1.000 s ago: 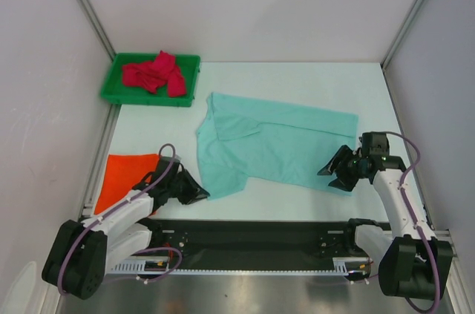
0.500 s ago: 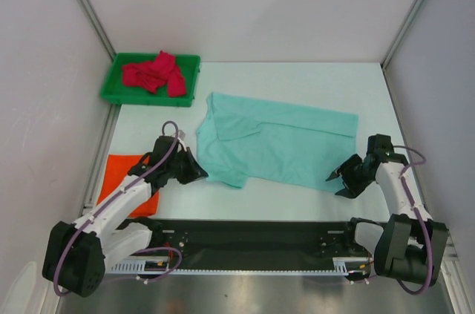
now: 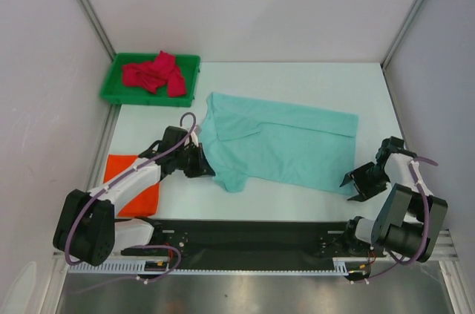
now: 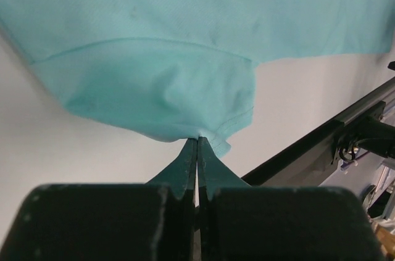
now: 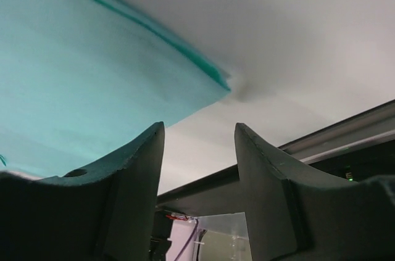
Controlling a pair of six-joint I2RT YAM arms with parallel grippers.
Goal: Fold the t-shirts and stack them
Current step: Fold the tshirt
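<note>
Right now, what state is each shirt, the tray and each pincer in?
mint green t-shirt, spread out, not folded up, near left edge pinched
orange t-shirt, folded flat at the near left
green tray, upright, one shirt inside
red t-shirt, crumpled in the green tray
left pincer, shut on the mint green t-shirt's edge
right pincer, open beside that shirt's corner, gripping nothing
</note>
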